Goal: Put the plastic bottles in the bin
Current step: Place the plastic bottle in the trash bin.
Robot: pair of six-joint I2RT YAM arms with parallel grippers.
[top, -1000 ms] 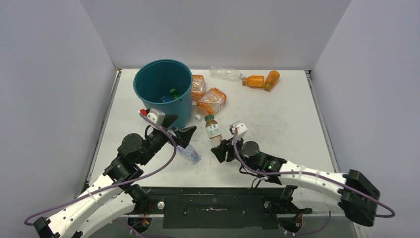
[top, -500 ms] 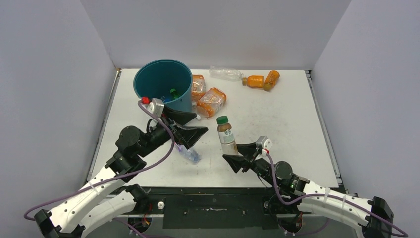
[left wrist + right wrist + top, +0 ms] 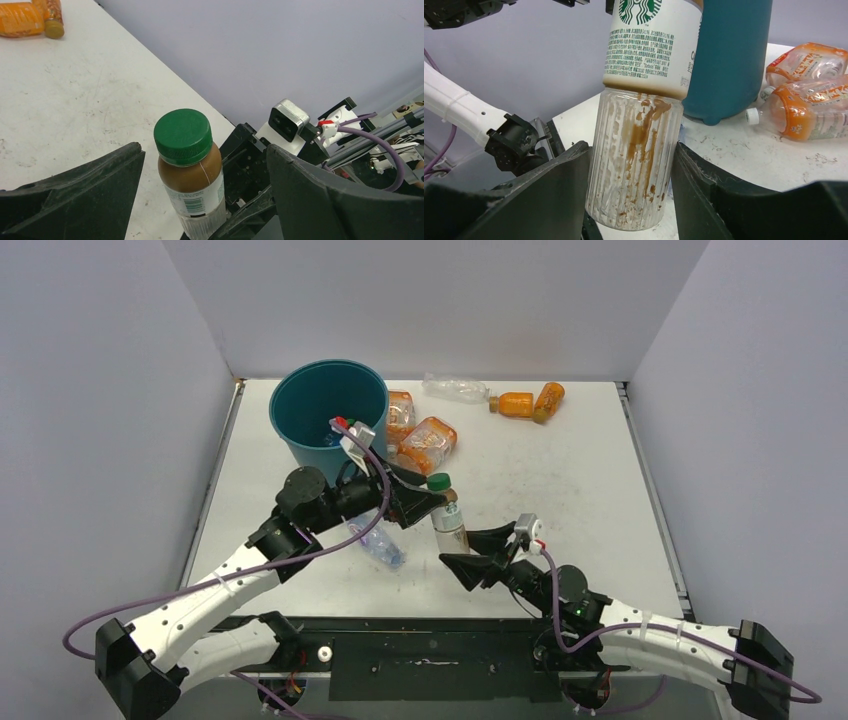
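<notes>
White tabletop (image 3: 560, 470), enclosed by pale grey walls (image 3: 430, 300), formed the work area. Near its middle a green-capped plastic bottle (image 3: 449, 515) was upright, with a white printed label above a clear ribbed lower half streaked with brown residue. The right gripper (image 3: 457, 546) was clamped on that ribbed lower half, one finger pressed against each side. The base was clear of the table. The left gripper (image 3: 205, 150) was at the level of the cap, its fingers spread wide, one on either side of the cap and neck, with a clear gap to each. A blue-tinted clear plastic bottle (image 3: 380, 545) lay on the table just left of the held bottle, under the left arm. Behind, toward the far left, a round teal-blue plastic bin (image 3: 298, 448) stood upright; its contents were partly hidden by the left wrist. Two clear plastic bottles with orange labels (image 3: 428, 443) lay just beside the bin's right side. Along the far edge lay a crumpled clear plastic bottle (image 3: 455, 390) and, beside it, two solid orange plastic bottles (image 3: 517, 403).
</notes>
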